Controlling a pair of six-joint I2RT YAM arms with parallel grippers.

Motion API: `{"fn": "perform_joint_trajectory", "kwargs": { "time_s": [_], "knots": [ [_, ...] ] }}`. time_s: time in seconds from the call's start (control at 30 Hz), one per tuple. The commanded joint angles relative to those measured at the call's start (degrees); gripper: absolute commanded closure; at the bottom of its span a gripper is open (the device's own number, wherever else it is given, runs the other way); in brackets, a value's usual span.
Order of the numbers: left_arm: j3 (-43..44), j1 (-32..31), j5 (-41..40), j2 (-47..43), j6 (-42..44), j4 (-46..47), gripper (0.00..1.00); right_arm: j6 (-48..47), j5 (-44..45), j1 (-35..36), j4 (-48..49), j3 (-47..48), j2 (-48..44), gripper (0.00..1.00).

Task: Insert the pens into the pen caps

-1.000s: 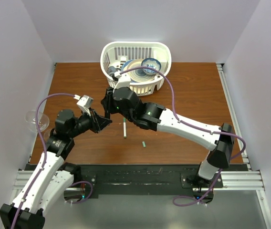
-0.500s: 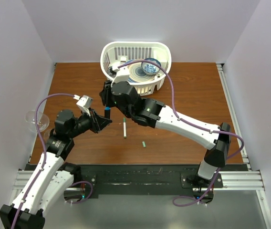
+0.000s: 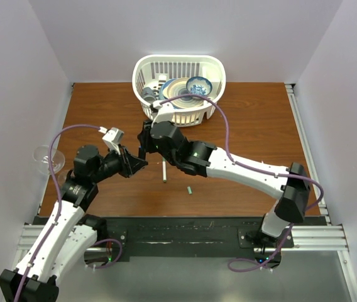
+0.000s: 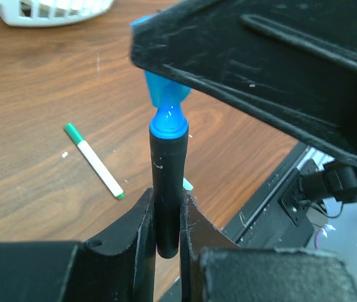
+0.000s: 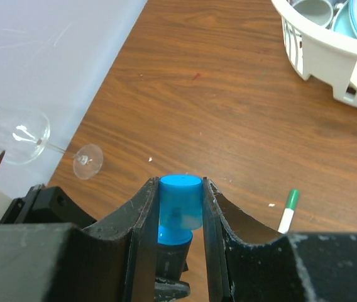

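Observation:
My left gripper (image 4: pixel 167 202) is shut on a black pen (image 4: pixel 167 182) with a blue collar, held upright. My right gripper (image 5: pixel 180 189) is shut on a translucent blue pen cap (image 5: pixel 180 202) that sits over the pen's tip, with the collar showing just below it. In the top view the two grippers (image 3: pixel 138 161) (image 3: pixel 144 142) meet left of the table's middle. A white pen (image 3: pixel 164 171) with green ends lies flat on the wood, also seen as the white pen (image 4: pixel 93 160) (image 5: pixel 288 211). A small green pen cap (image 3: pixel 190 189) lies loose near it.
A white basket (image 3: pixel 213 68) full of dishes stands at the back middle. A clear wine glass (image 3: pixel 43 157) stands upright at the left edge, close to my left arm. Grey walls close in the left, right and back sides.
My right gripper lifted a little with the blue cap, then came back down onto the pen in my left gripper. The left arm has hardly moved.

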Motion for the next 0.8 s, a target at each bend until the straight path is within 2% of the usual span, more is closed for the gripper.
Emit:
{"fn": "perform_joint_trajectory", "kwargs": {
  "time_s": [0.0, 0.33, 0.47, 0.6, 0.77],
  "knots": [
    [0.8, -0.2, 0.0, -0.5, -0.9, 5.0, 1.00, 3.9, 0.2, 0.9, 2.5, -5.3, -3.8, 1.00],
    [-1.3, -0.2, 2.2, -0.1, -5.7, 9.7, 1.00, 7.7, 1.2, 4.0, 6.3, -9.6, -5.2, 1.00],
    [-2.7, -0.2, 4.3, 0.0, -8.1, 12.7, 1.00, 8.6, -2.7, 4.9, 12.6, -15.3, -8.4, 1.00],
    [-2.7, -0.2, 5.3, -1.5, -9.1, 16.9, 1.00, 9.3, -7.5, 5.2, 11.5, -17.5, -10.9, 1.00],
    [-0.9, -0.2, 5.4, -2.4, -9.4, 17.5, 1.00, 8.1, -9.2, 7.4, 12.0, -19.4, -14.2, 1.00]
  ]
}}
